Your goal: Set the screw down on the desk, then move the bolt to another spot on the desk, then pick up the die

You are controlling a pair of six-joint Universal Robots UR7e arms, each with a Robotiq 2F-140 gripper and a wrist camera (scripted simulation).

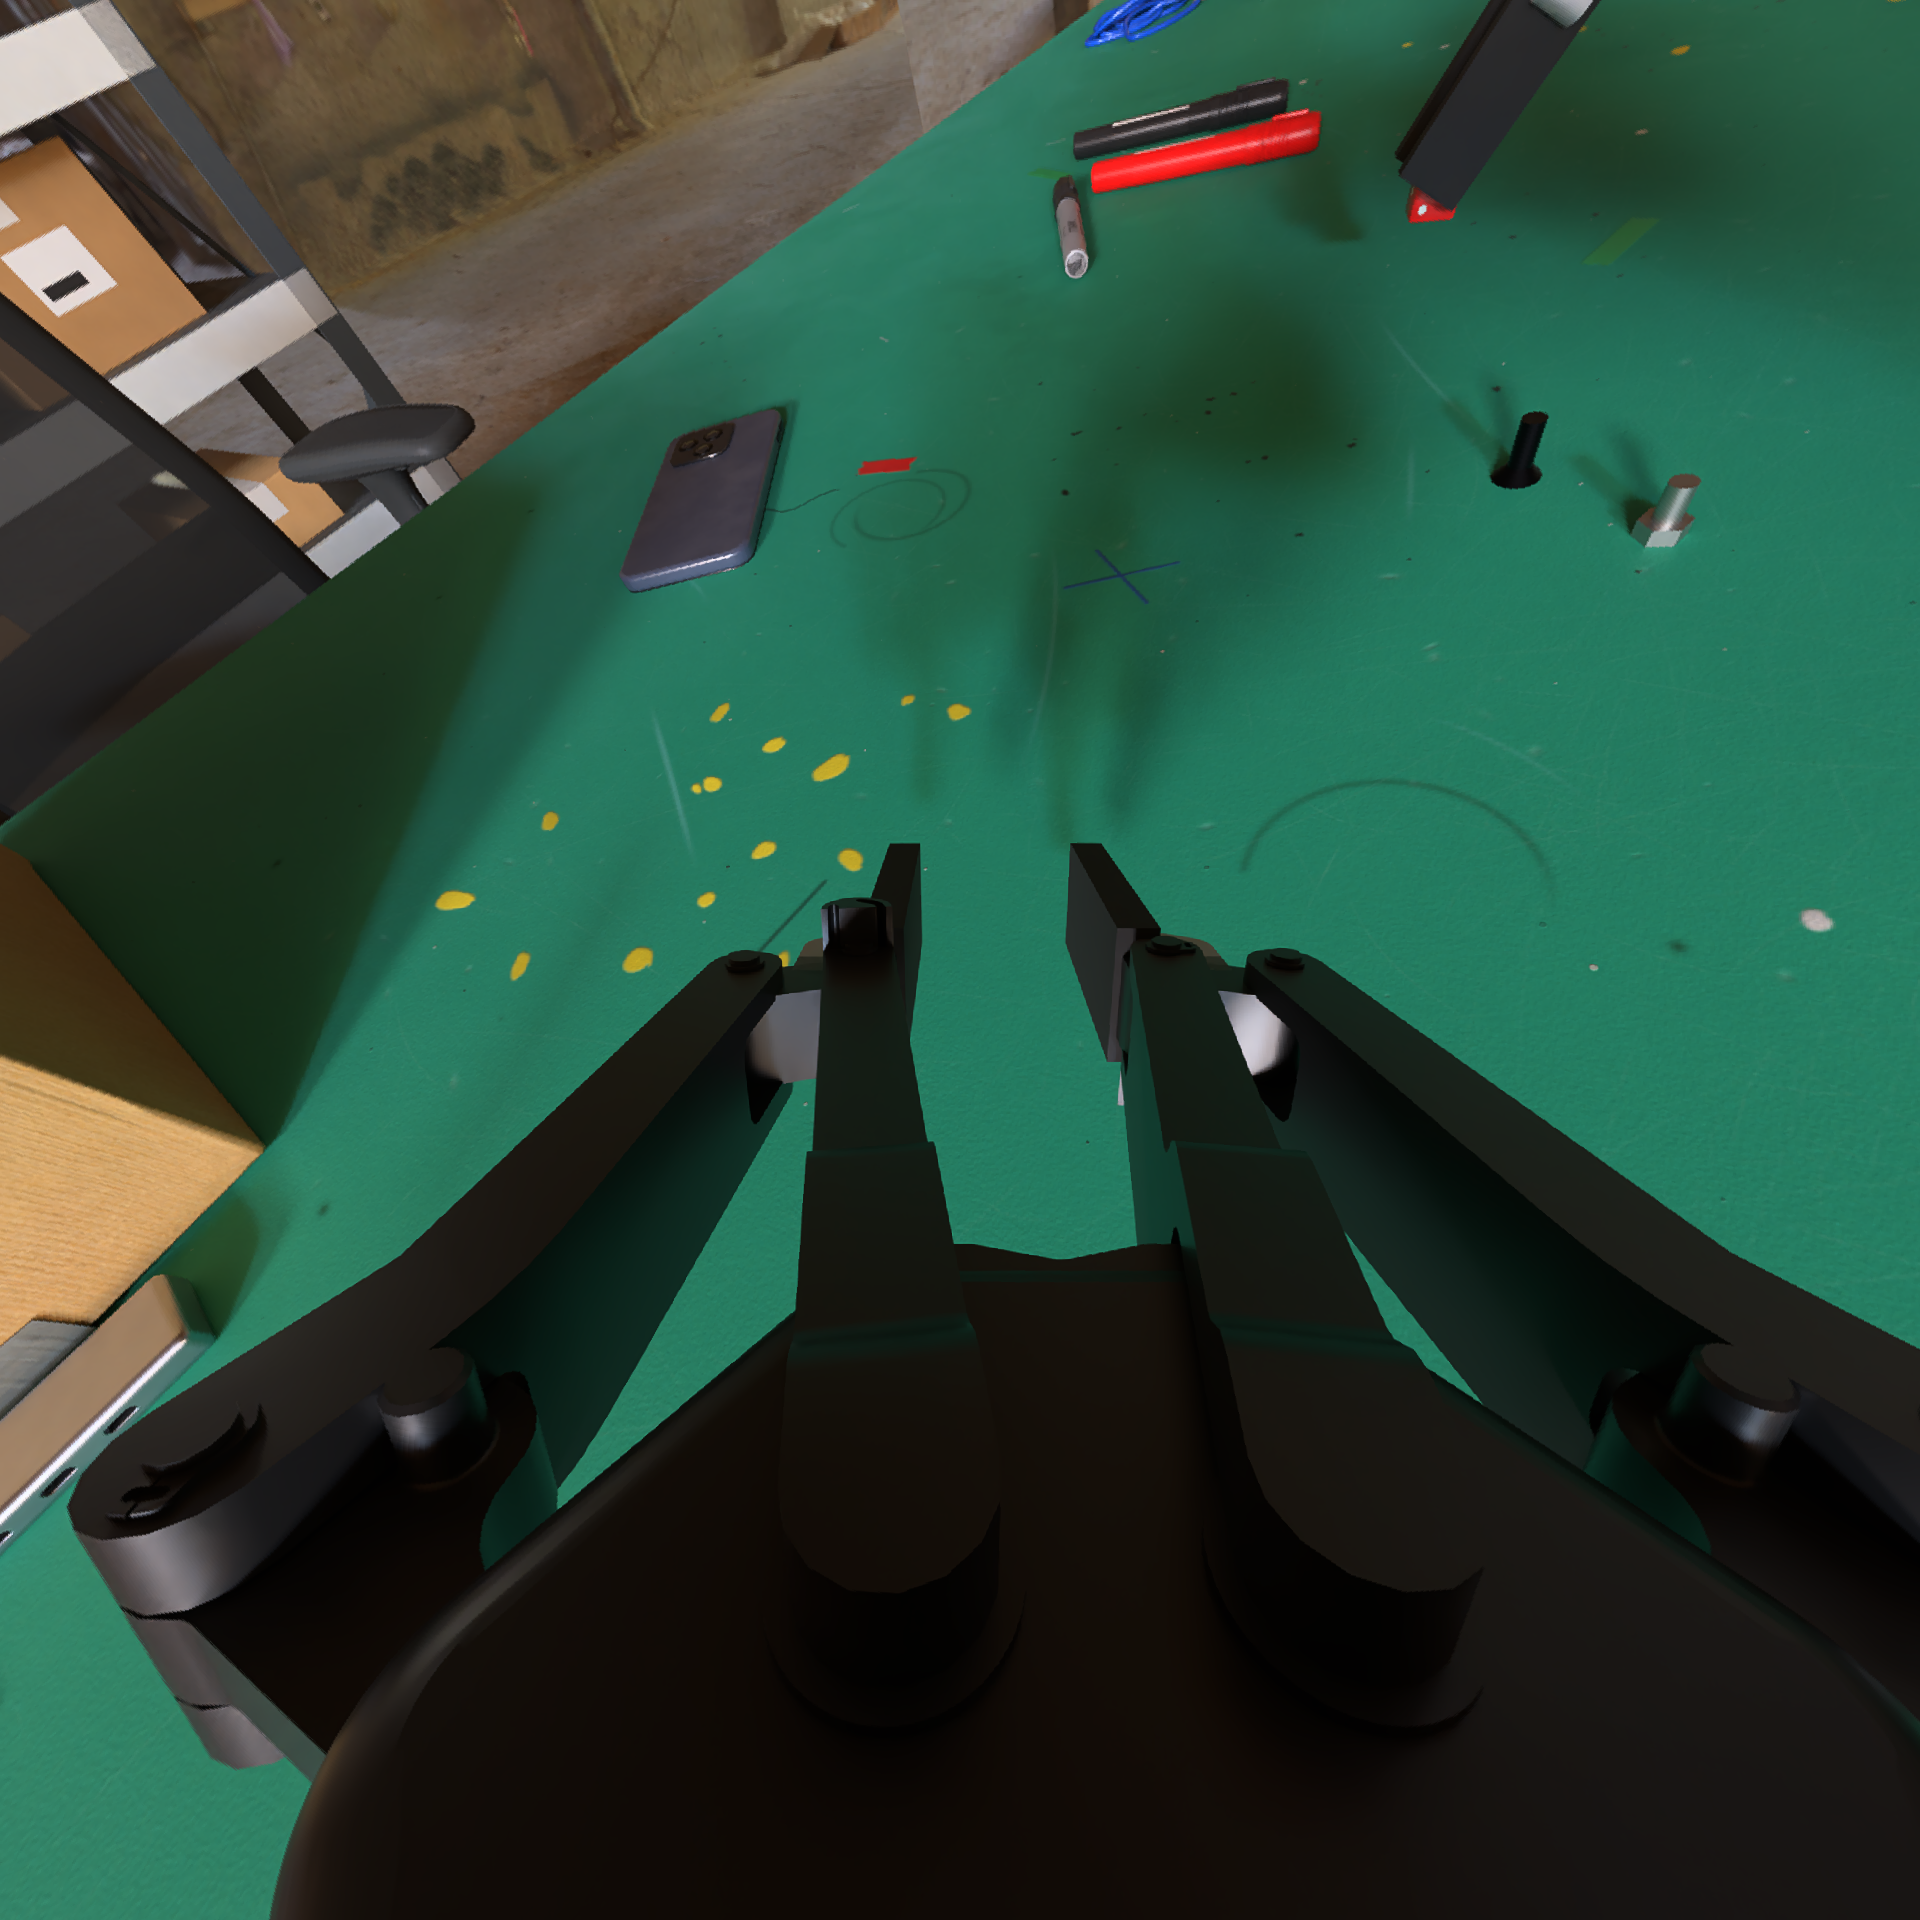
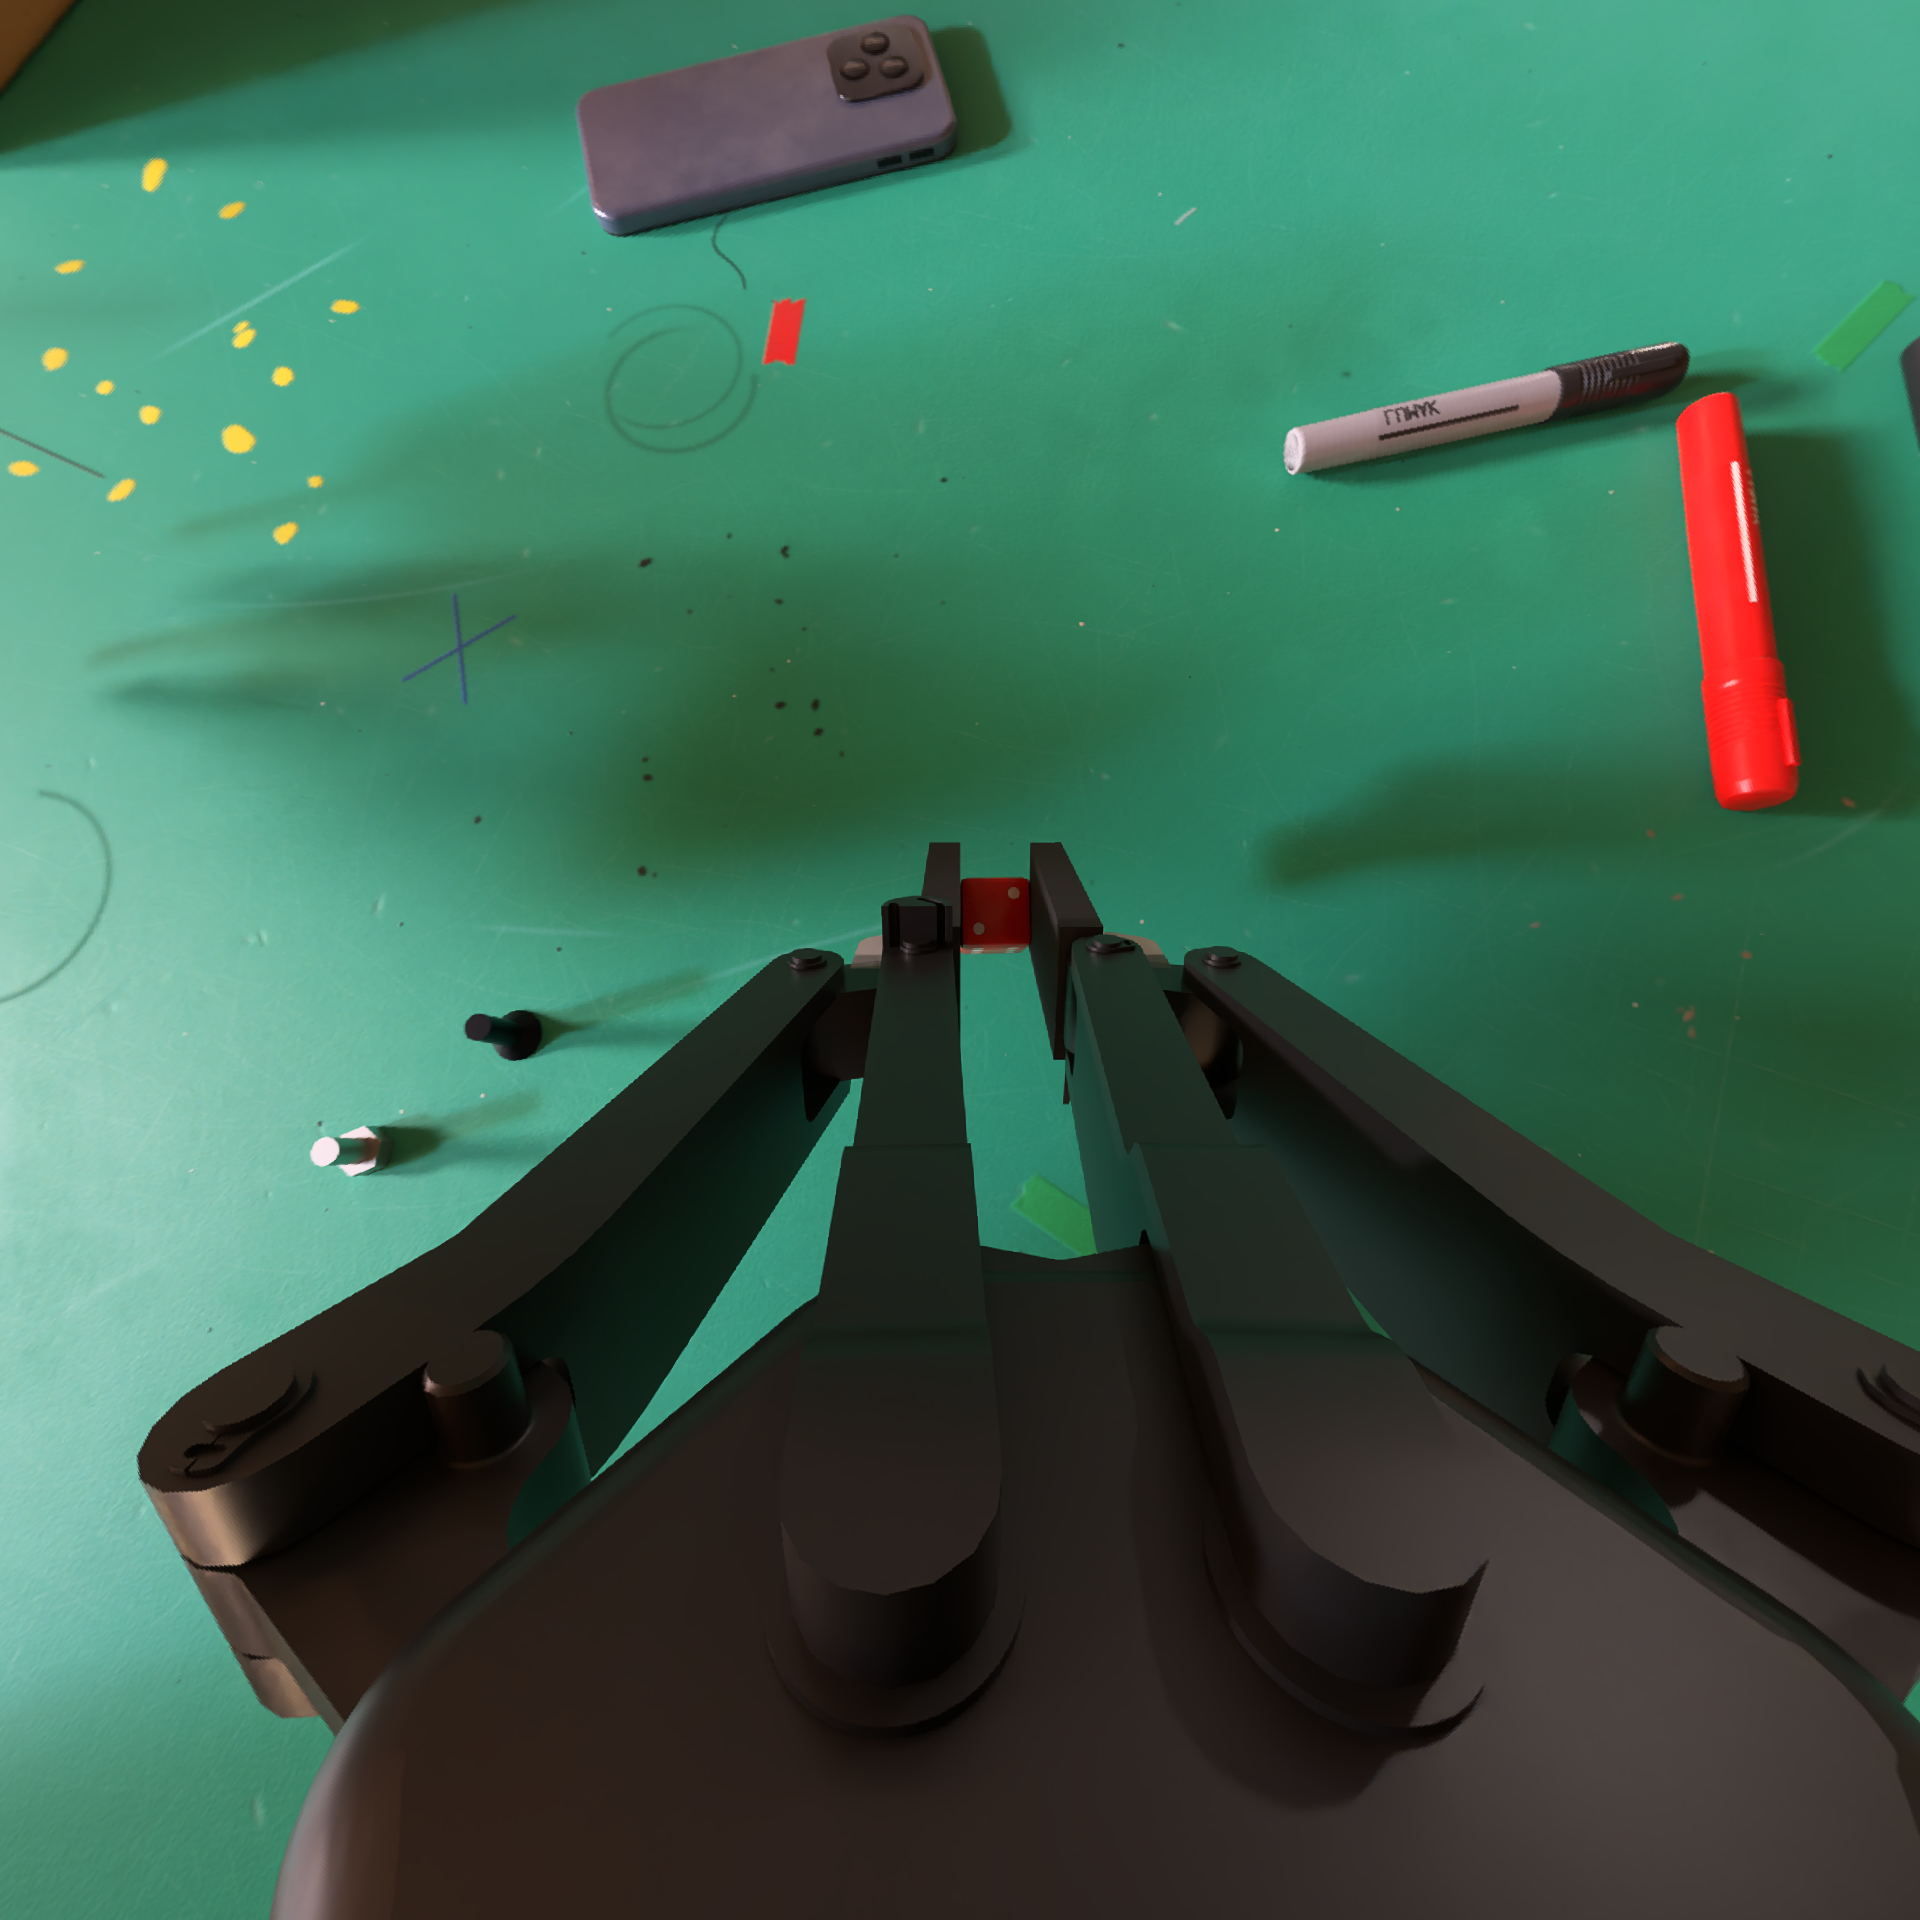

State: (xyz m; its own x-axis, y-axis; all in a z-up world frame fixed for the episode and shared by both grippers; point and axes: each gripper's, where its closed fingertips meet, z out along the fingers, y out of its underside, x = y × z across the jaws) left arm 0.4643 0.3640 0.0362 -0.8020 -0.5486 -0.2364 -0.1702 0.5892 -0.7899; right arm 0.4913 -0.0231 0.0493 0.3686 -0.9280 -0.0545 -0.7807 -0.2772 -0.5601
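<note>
On green table: one red die pinched between fingers of right end effector, above surface. One black screw and one silver bolt standing near each other, heads down. Left end effector narrowly parted, holding nothing. One phone, three markers: grey, red, black. Table paint-flecked, scribbled. Beyond: shelving, boxes, chair.

desk – matt green | bolt – pale metal | phone – smooth
</note>
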